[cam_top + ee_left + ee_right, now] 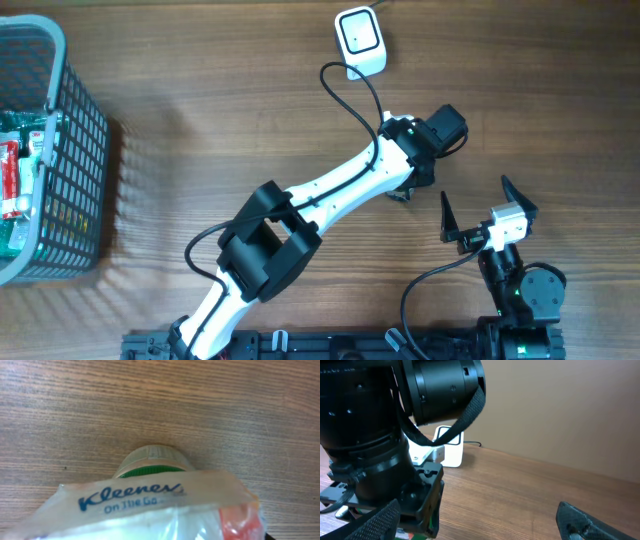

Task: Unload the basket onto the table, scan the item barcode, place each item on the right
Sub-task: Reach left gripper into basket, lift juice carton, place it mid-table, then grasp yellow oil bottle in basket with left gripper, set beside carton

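Note:
A clear tissue pack [150, 512] with blue "Kleenex On The Go" print and an orange patch fills the bottom of the left wrist view, tight against the camera. My left gripper [402, 192] is shut on it, low over the table's middle right; its fingers are hidden behind the pack. No barcode shows. The white scanner [360, 40] stands at the table's far edge, also in the right wrist view as the scanner [451, 449] behind the left arm. My right gripper [483, 205] is open and empty, just right of the left gripper.
A grey wire basket [70, 150] with several packaged goods sits at the left edge. The scanner's black cable [350, 90] runs off the table's far edge. A rounded tan and green shape [150, 462] shows behind the pack's top edge.

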Tool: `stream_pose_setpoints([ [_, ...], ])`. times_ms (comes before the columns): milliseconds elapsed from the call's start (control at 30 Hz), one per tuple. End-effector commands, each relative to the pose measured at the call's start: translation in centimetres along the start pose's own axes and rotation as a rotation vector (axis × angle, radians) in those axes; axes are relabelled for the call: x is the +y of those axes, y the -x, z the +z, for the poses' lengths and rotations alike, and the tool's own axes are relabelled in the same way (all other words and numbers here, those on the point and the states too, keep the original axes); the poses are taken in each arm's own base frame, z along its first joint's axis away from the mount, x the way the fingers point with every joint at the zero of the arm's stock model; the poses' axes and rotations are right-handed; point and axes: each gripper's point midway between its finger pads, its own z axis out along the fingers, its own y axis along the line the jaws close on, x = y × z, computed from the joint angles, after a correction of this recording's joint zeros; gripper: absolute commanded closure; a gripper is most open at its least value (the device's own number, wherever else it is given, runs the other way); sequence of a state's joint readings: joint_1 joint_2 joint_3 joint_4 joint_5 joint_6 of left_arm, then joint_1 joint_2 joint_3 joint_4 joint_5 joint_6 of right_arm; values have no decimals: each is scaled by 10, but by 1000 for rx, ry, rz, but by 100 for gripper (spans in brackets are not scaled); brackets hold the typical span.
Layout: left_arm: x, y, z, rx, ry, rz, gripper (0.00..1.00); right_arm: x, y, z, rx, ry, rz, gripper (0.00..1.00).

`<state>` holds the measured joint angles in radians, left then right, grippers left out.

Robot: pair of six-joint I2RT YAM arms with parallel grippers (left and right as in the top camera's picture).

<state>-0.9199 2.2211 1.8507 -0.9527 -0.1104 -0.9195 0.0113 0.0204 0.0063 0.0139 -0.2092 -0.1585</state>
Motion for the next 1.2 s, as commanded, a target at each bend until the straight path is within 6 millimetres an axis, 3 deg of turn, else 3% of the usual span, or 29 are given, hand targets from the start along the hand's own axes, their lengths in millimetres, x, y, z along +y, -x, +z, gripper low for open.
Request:
stream_pose_setpoints([
  [0, -3, 1, 4, -19, 7, -1, 30, 0, 1, 0, -4, 2, 1, 0],
  [33, -3, 1, 4, -19, 7, -1, 17, 0, 1, 0, -4, 2, 1, 0],
  [100, -3, 1, 3, -19, 7, 6, 0, 0, 1, 0, -4, 2, 1, 0],
  [233, -11, 13, -18, -56, -39, 97, 0, 0, 1, 0, -4, 2, 0, 0],
  [333, -17, 52, -77, -168, -130, 122, 0, 0, 1, 0, -4, 2, 1, 0],
  [433, 18, 108, -145, -319, -171, 57, 0, 0, 1, 0, -4, 2, 1, 0],
  [500, 53, 136, -178, -383, -170, -4, 0, 0, 1, 0, -4, 2, 1, 0],
  [533, 81, 150, -196, -420, -141, -58, 0, 0, 1, 0, -4, 2, 0, 0],
  [633, 194, 180, -253, -517, -13, -241, 0, 0, 1, 0, -4, 2, 1, 0],
  [733, 307, 181, -311, -614, 76, -476, 0, 0, 1, 0, -4, 2, 0, 0],
  [833, 419, 151, -360, -701, 211, -742, 0, 0, 1, 0, -4, 2, 0, 0],
  [933, 503, 110, -380, -710, 350, -976, 0, 0, 1, 0, -4, 2, 1, 0],
  [1000, 542, 86, -383, -689, 421, -1105, 0, 0, 1, 0, -4, 2, 0, 0],
  [1100, 581, 54, -375, -621, 486, -1280, 5, 0, 1, 0, -4, 2, 1, 0],
  [1167, 601, 36, -354, -513, 527, -1340, 10, 0, 1, 0, -4, 2, 0, 0],
])
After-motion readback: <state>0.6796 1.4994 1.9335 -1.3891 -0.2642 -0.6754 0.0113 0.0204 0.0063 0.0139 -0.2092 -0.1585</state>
